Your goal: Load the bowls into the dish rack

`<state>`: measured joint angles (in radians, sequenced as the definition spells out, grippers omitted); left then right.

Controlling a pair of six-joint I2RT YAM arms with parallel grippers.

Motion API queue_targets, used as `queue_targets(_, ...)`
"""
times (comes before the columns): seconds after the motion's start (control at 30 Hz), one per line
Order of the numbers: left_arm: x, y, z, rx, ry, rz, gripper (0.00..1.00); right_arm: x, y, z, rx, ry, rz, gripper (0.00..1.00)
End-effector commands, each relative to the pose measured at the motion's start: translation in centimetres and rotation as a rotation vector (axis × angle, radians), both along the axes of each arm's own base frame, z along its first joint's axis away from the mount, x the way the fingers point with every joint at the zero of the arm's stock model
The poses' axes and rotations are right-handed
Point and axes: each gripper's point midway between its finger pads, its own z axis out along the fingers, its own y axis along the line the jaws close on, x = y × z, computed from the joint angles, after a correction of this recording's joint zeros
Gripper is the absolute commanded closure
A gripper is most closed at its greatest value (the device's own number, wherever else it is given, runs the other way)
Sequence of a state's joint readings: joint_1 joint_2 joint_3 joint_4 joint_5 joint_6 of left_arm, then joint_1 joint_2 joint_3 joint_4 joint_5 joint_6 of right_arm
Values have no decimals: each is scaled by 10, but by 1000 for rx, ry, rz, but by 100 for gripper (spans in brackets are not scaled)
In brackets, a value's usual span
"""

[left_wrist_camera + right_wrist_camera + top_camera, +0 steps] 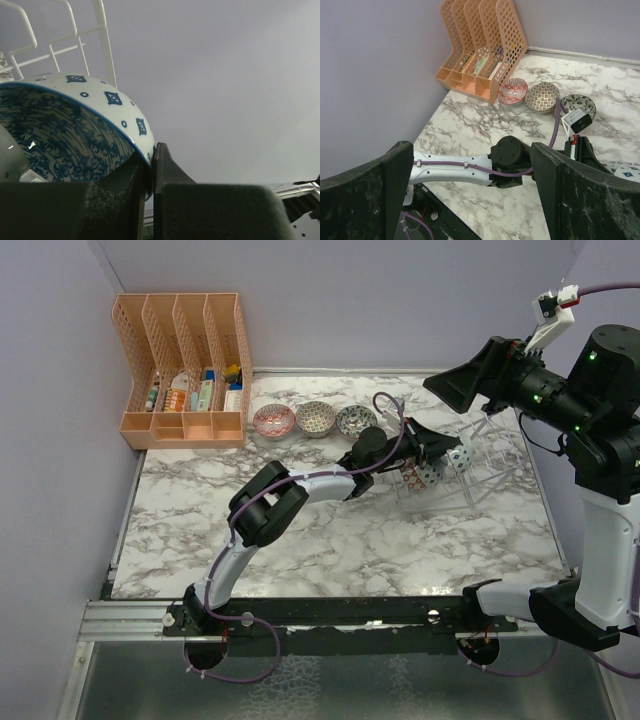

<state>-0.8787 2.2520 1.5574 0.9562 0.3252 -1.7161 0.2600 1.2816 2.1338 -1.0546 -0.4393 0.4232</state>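
Observation:
My left gripper (428, 447) reaches into the clear dish rack (492, 455) and is shut on the rim of a blue-patterned bowl (75, 130), white outside with blue diamonds. In the left wrist view the gripper (152, 150) pinches that rim, with rack prongs (105, 35) just behind. In the top view the held bowl (459, 458) stands on edge in the rack beside another patterned bowl (425, 476). A pink bowl (273, 420), a grey-white bowl (316, 418) and a dark-patterned bowl (356, 420) sit in a row on the table. My right gripper (465, 383) is open and empty, raised above the rack.
The orange slotted organizer (185, 370) stands at the back left, also in the right wrist view (480, 50). That view shows the open right gripper (470, 147) above the left arm (455, 167) and the three bowls (542, 96). Walls close the left and back sides.

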Motion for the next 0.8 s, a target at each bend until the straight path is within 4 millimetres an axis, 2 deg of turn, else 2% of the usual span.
queue_targets(0.0,-4,7,20,-52,-58,-33,100,1,-2,-2,-7,-2,-8,1)
queue_targets(0.2,-7,4,17,-50,-59,-65,100,1,-2,-5,-4,9,-9,1)
queue_targets(0.5,-10,2,0,-19,-48,-84,100,3,-1,-8,-8,17,-9,1)
queue_targets(0.77,-9,1,-10,5,-35,-87,88,4,-1,-11,-14,19,-10,1)
